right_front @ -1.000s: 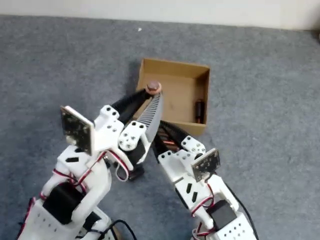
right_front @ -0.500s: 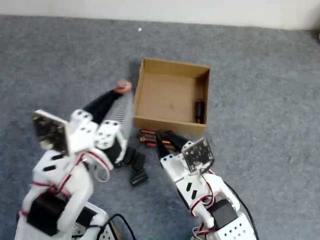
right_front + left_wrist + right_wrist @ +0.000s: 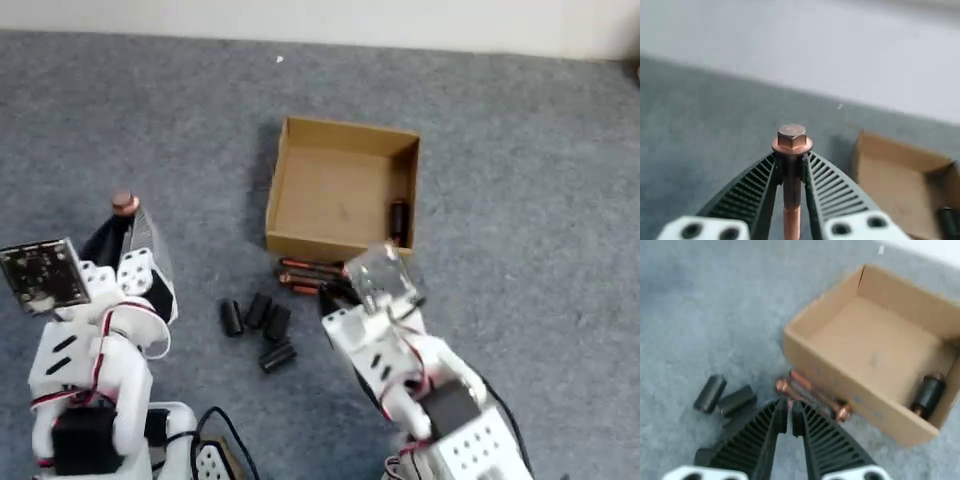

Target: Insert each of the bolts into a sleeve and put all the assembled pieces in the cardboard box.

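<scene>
The left claw [image 3: 791,162] is squeezing its 2 fingers tight on a copper bolt [image 3: 792,192]. The bolt is lying along the gap between the fingers, and its 6-sided head is sticking out past the tips. This claw is hanging off to the side of the cardboard box [image 3: 345,133], well apart from it, over the grey carpet [image 3: 520,200]. The right claw [image 3: 789,415] is pointing down at the carpet just in front of the box. Its 2 fingers are almost pressing together, with a thin dark line between them, and nothing is showing inside that line. Its tips are sitting right by the loose bolts [image 3: 812,395], which are lying flat on the carpet, close along the front wall of the box. At least 2 of them are showing there. A little farther from the box, 4 black sleeves [image 3: 258,312] are lying in a small bunch on the carpet, near the bolts but not touching them. Inside the box, 1 finished piece [image 3: 929,394], a black sleeve with a copper bolt through it, is resting against a side wall.
</scene>
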